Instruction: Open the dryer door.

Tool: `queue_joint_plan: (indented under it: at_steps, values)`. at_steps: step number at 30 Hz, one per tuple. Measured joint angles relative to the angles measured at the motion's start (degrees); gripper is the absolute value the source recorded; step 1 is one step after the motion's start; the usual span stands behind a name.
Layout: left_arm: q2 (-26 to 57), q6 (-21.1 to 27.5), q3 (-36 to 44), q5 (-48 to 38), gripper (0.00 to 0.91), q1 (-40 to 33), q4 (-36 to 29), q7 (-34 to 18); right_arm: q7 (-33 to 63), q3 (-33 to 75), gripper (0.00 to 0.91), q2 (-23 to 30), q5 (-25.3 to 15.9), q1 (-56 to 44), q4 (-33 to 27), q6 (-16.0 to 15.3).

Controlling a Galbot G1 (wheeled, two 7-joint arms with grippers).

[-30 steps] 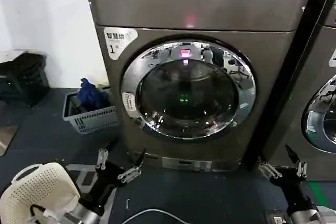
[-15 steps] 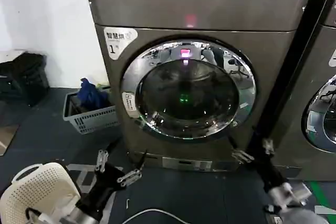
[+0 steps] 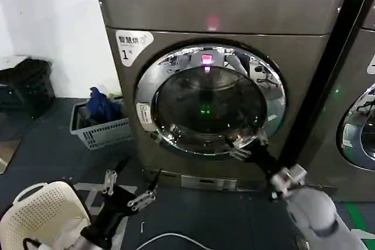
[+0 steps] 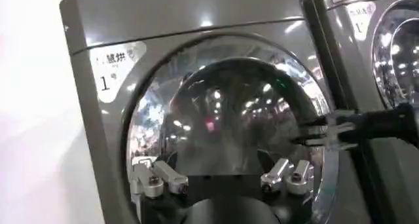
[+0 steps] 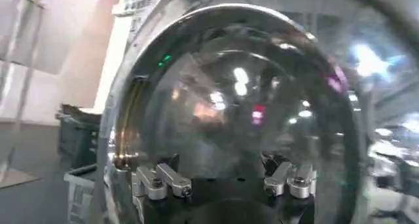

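Observation:
The bronze-grey dryer [image 3: 222, 7] with the white "1" sticker stands straight ahead. Its dryer door [image 3: 147, 83], a chrome ring round dark glass, is closed flush with the front. My right gripper [image 3: 246, 144] is raised to the door's lower right rim, open, with nothing between its fingers. In the right wrist view the door [image 5: 249, 81] looms close ahead of the open right gripper [image 5: 222, 179]. My left gripper [image 3: 130, 182] hangs open low near the floor, in front of the dryer's lower left. The left wrist view takes in the door [image 4: 229, 94], and the right gripper [image 4: 308, 131] at its edge.
A grey basket [image 3: 111, 134] with blue clothes sits on the floor left of the dryer. A white perforated basket [image 3: 41, 212] lies at the near left. The neighbouring darker machine [image 3: 357, 80] stands close on the right. A white cable [image 3: 170, 237] lies on the dark floor.
My right arm has swung up and leftward from near the floor at the right to the door's lower right rim. The left gripper has sunk slightly.

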Motion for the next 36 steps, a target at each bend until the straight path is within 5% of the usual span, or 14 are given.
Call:
queue_joint_plan:
  at_steps: [36]
  values:
    - [-2.02,-1.09,-0.23,1.19,0.907,1.75,-1.01,0.4,-1.99,-23.61,0.907,10.85,2.66,24.06,-17.32,0.94]
